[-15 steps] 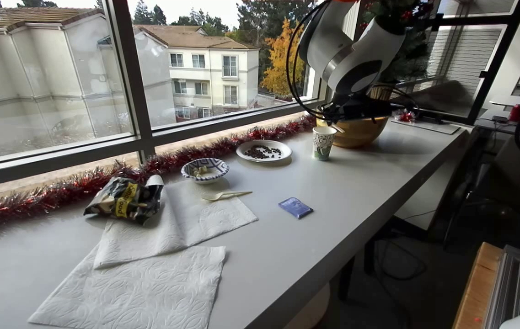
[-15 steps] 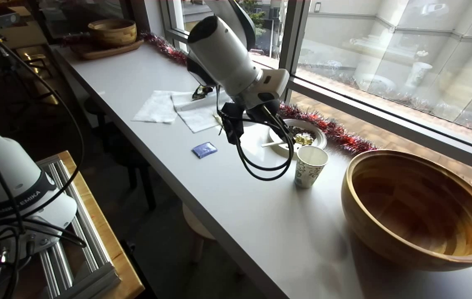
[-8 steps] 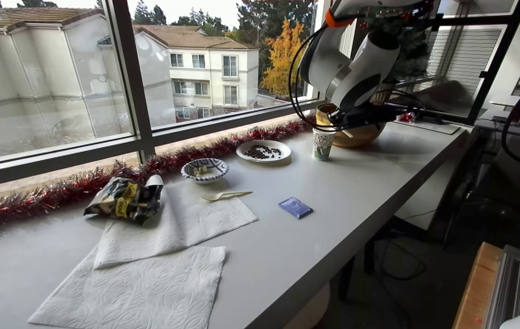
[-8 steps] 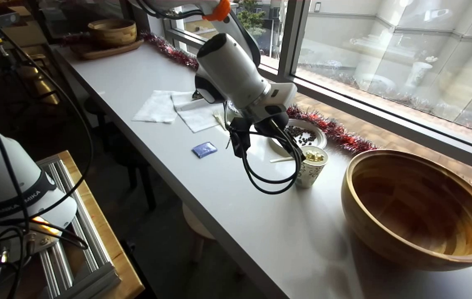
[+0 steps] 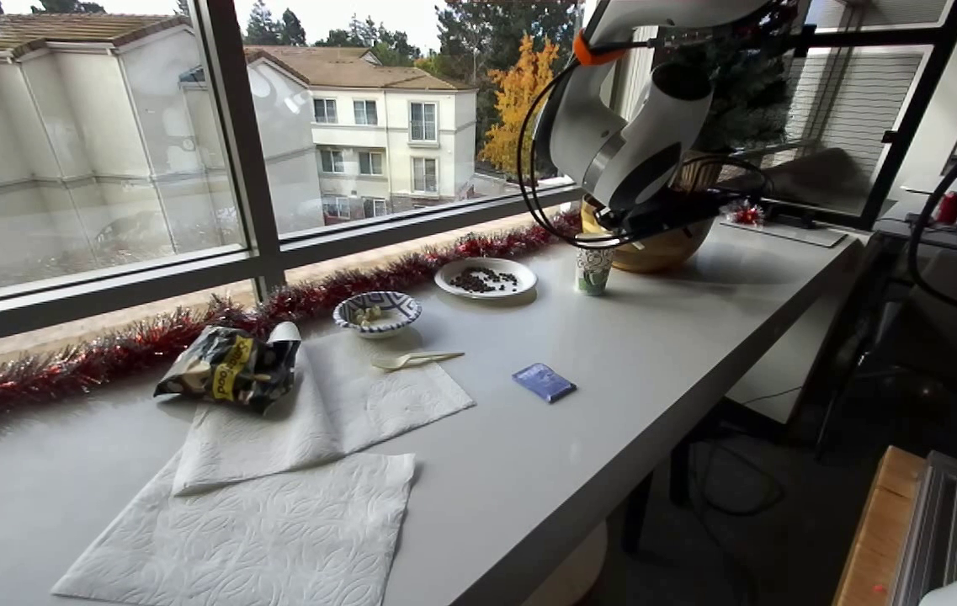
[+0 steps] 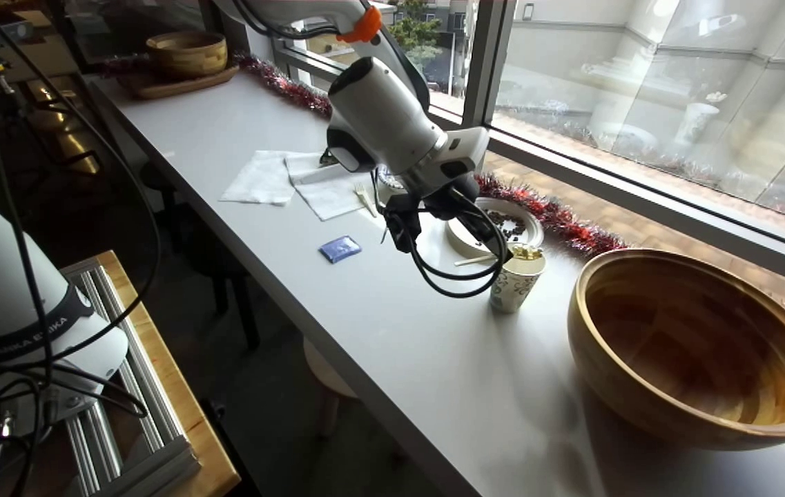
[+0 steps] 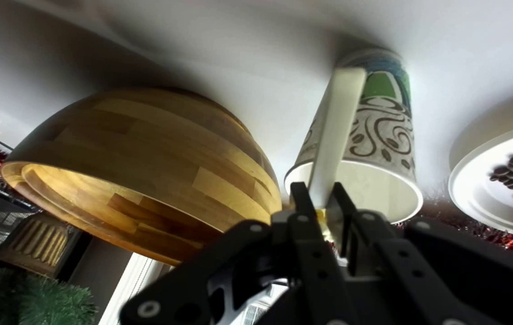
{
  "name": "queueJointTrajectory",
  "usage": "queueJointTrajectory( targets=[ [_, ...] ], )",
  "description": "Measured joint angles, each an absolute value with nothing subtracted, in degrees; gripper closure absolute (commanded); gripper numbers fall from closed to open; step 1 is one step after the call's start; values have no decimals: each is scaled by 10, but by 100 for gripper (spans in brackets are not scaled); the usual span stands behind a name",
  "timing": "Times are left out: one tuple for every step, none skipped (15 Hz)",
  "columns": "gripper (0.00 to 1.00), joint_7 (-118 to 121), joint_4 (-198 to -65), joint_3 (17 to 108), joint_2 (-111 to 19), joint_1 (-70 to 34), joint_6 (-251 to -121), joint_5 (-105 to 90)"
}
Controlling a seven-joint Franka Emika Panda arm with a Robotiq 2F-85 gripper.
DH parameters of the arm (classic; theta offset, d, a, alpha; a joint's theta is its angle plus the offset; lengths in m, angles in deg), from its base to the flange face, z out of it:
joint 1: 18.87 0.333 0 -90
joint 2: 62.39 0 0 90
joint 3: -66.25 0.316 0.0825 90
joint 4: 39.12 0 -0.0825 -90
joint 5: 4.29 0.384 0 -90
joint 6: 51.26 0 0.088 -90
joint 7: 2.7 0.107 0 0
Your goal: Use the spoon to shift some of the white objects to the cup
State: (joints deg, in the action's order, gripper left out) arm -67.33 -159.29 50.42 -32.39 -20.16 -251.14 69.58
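Spoon [image 7: 338,119] gripped by the handle between the fingers [image 7: 302,203]. Cup [image 6: 516,283] seen upright on the worktop [image 6: 427,345], just beside the fingers; contact can't be told. White objects [image 6: 527,252] seen at cup rim, just past the fingers; whether on the spoon or in the cup can't be told. More held in patterned bowl [image 5: 401,310], well apart from the fingers. Large wooden bowl [image 7: 157,135] placed near the fingers.
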Motion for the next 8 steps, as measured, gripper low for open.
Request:
queueJointTrajectory(
  targets=[
    [97,-679,-1590,497,-322,-193,-2515,698],
    [97,-686,-1587,489,-318,-186,-2519,699],
    [97,-693,-1583,482,-314,-178,-2523,701],
    [97,-701,-1580,474,-309,-171,-2527,704],
    [97,-712,-1576,466,-305,-164,-2532,710],
    [97,-725,-1572,459,-299,-157,-2537,718],
    [97,-738,-1570,453,-293,-150,-2542,723],
    [97,-751,-1567,447,-287,-143,-2549,728]
  ],
)
